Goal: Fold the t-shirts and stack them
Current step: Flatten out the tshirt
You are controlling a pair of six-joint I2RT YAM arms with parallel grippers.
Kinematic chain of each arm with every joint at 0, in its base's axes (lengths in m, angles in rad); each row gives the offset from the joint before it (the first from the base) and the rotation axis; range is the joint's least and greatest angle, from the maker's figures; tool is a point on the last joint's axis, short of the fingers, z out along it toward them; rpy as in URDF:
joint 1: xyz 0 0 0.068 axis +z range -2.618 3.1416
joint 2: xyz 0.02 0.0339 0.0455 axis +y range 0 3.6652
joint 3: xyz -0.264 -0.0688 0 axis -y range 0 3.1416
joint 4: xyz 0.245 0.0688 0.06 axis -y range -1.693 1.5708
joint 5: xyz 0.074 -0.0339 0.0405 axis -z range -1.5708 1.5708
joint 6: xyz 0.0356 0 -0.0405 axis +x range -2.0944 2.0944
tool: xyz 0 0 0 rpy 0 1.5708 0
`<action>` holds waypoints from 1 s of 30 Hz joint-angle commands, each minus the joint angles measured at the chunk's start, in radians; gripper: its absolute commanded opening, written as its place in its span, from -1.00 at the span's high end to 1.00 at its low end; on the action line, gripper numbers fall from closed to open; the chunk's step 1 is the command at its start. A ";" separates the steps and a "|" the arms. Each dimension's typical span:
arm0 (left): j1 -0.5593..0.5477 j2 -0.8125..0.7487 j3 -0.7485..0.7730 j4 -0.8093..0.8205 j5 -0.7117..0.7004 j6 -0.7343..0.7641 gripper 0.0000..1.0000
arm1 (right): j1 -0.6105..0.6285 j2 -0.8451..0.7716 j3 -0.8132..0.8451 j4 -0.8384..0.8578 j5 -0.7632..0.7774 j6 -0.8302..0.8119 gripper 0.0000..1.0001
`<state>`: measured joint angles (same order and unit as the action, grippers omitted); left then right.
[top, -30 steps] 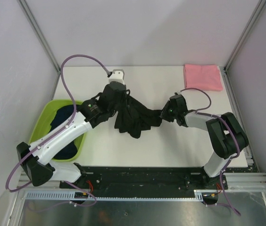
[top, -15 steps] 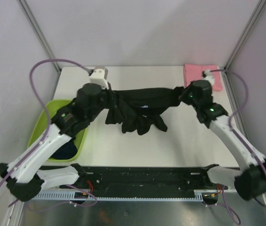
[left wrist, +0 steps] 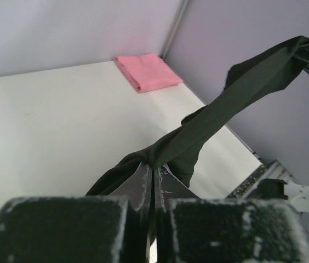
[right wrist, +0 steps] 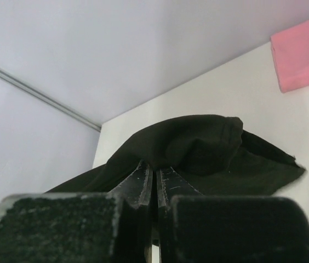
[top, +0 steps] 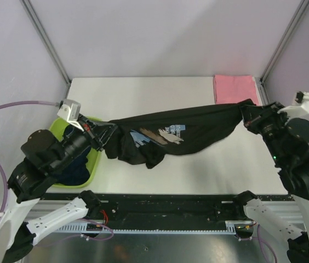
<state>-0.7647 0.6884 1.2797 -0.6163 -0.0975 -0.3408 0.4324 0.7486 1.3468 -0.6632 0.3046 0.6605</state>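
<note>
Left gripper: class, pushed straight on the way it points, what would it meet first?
The black cloth t-shirt clamped in the left gripper; beyond it, probably white tabletop, depth unclear.

Black brush-print cloth t-shirt (top: 171, 129) spans mid-frame over the white bench (top: 160, 93), pinched between left end effector (top: 108, 137) centre-left and right end effector (top: 246, 114) centre-right. Folded pink cloth t-shirt (top: 235, 89) lies on the bench, upper right. Lime-green plastic basin (top: 93, 164) sits left, with a dark navy cloth t-shirt (top: 78, 170) inside.

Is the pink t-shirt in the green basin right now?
No, the folded pink t-shirt lies on the table's far right corner, while the lime-green basin sits at the left edge.
</note>
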 commanded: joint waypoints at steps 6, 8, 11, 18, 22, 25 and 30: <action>0.007 0.089 0.086 0.014 -0.007 -0.003 1.00 | -0.003 0.052 0.183 -0.167 0.071 -0.016 1.00; 0.026 0.179 0.097 0.017 -0.061 -0.004 1.00 | -0.003 0.103 0.172 -0.171 0.093 -0.022 1.00; 0.112 0.392 0.091 0.075 -0.027 -0.021 1.00 | -0.007 0.204 0.116 -0.141 0.135 -0.035 1.00; 0.235 1.011 0.318 0.239 0.110 -0.007 0.75 | -0.198 0.522 -0.078 0.132 0.104 -0.071 1.00; 0.274 1.229 0.497 0.235 0.181 -0.011 0.02 | -0.268 0.747 -0.098 0.280 0.071 -0.099 1.00; 0.297 1.231 0.512 0.224 0.184 -0.036 -0.44 | -0.329 0.863 -0.089 0.330 0.013 -0.092 1.00; 0.313 1.052 0.288 0.188 0.095 -0.130 -0.46 | -0.393 0.955 -0.047 0.332 -0.017 -0.101 1.00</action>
<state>-0.4641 1.9610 1.6745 -0.4362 0.0479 -0.3935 0.0792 1.6859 1.2346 -0.4160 0.3080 0.5804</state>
